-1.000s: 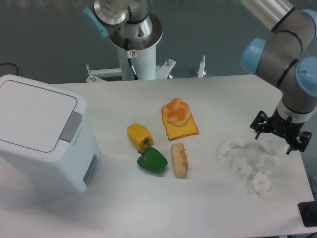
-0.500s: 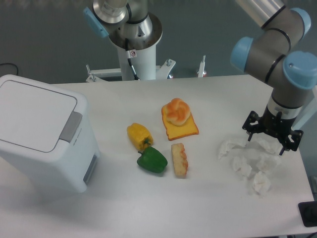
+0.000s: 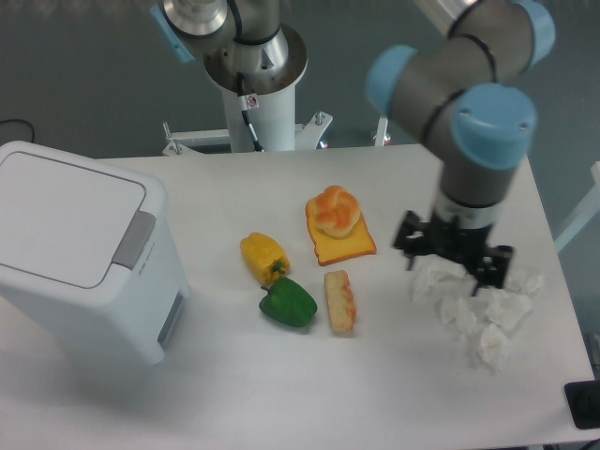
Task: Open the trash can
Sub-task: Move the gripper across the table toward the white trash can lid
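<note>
Fingers (image 3: 454,266) far right of trash can (image 3: 82,247)

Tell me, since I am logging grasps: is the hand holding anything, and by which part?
Nothing is held. The hand hangs open above the crumpled tissues, far from the trash can, whose lid is shut.

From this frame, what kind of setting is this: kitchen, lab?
Most likely a robotics lab bench: a pedestal-mounted arm with its gripper over a plain white table, staged with a trash can, peppers and crumpled tissues.

The white trash can (image 3: 80,258) stands at the table's left, lid closed.
</note>
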Tool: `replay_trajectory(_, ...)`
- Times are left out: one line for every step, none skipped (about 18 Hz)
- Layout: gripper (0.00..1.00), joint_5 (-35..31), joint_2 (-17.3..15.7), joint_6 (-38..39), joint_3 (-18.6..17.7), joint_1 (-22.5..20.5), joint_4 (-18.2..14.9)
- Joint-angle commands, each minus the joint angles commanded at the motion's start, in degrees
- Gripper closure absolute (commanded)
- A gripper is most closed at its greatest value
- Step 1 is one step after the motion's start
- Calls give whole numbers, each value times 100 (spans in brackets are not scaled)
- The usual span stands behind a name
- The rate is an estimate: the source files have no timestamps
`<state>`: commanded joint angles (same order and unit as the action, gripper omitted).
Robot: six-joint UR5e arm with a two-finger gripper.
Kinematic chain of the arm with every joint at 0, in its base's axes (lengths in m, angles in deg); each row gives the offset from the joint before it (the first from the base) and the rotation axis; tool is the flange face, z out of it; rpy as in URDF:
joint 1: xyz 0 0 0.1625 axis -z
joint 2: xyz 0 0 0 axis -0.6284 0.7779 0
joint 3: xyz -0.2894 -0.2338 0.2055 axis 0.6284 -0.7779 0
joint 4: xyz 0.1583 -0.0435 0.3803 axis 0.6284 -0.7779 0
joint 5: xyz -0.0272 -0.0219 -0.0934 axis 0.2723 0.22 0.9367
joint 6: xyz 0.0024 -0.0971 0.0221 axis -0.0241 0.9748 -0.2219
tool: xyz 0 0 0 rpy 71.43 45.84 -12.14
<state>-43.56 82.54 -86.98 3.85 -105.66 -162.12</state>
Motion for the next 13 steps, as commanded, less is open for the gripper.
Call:
replay_trajectory(0, 123, -79, 62, 0, 44, -166)
replay_trajectory(0, 212, -158, 80, 9, 88, -263)
replay_trajectory(0, 317, -246, 150, 0, 106, -334)
replay_trajectory(0, 431, -282, 290, -9, 141, -396)
replay_trajectory(0, 537, -335, 422, -9, 167, -405)
replay_trajectory(0, 616, -344, 536, -18, 211, -405)
replay_trajectory(0, 669, -344, 703, -18, 272, -405)
replay_trajectory(0, 704, -344, 948, -18, 386, -405)
replay_trajectory(0, 722, -344, 1281, -18, 465, -405)
replay_trajectory(0, 783, -387, 1537, -18, 518, -405)
replay_trajectory(0, 923, -483, 1739, -18, 597, -396)
replay_trajectory(0, 1029, -519, 1950, -35, 624, -379)
replay_trajectory(0, 1091, -528, 2205, -35, 642, -361)
